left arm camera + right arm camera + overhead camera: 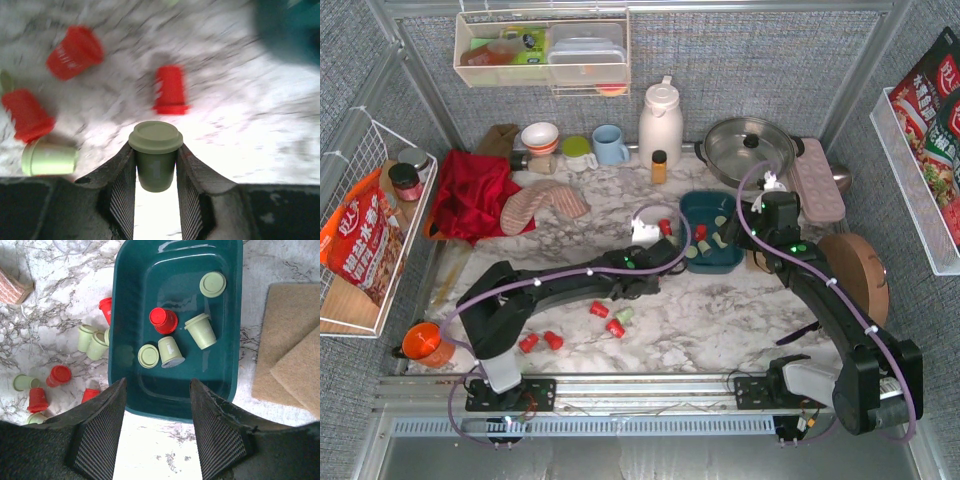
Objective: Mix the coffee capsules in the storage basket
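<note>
We see the left claw (pixel 156 167) gripping a green capsule (pixel 155 137) by its body, wide end outward (this view is blurred), near the left side of the basket (pixel 229 340). The right claw (pixel 157 385) hangs wide and empty over the basket's right side. Inside the basket lie one red capsule (pixel 163 320) and four green ones. More capsules lie on the table (pixel 55 300) left of the basket.
</note>
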Tool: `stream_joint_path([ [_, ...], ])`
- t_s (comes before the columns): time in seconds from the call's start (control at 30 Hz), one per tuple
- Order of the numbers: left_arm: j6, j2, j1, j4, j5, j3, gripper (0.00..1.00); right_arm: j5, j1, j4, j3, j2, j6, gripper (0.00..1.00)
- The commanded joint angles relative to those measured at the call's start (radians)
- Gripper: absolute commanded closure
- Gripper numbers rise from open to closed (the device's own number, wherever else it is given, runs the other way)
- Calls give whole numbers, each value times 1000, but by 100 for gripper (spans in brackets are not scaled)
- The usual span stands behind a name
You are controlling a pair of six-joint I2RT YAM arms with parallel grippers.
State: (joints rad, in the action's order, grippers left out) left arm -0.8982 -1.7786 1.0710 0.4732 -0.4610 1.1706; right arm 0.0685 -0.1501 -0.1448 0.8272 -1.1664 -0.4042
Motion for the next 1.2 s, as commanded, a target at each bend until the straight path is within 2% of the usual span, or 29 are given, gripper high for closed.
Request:
stream_joint_path([
  [0.0,124,31,3,-39,14,127,65,-1,0,22,13,5,2,42],
  [0.1,206,16,-4,-73,-3,232,62,-6,1,19,14,9,4,42],
  [0.23,343,-45,-52,-233,13,337,58,-36,0,16,8,27,7,42],
  [0.43,384,-237,-150,-450,231,551,51,-92,1,19,-13,78,12,42],
  [0.53,376,-344,-161,-447,308,658,49,-97,0,10,-8,80,16,42],
  [0.6,371,-385,-161,-438,344,691,40,-96,1,11,-8,79,16,42],
  [0.7,362,-384,-161,-434,339,662,33,-91,0,15,-8,72,15,42],
  [0.93,365,-160,-160,-503,254,402,32,-53,1,29,-6,38,8,42],
  [1.17,355,18,-160,-424,126,190,32,37,-11,61,0,-27,23,43],
])
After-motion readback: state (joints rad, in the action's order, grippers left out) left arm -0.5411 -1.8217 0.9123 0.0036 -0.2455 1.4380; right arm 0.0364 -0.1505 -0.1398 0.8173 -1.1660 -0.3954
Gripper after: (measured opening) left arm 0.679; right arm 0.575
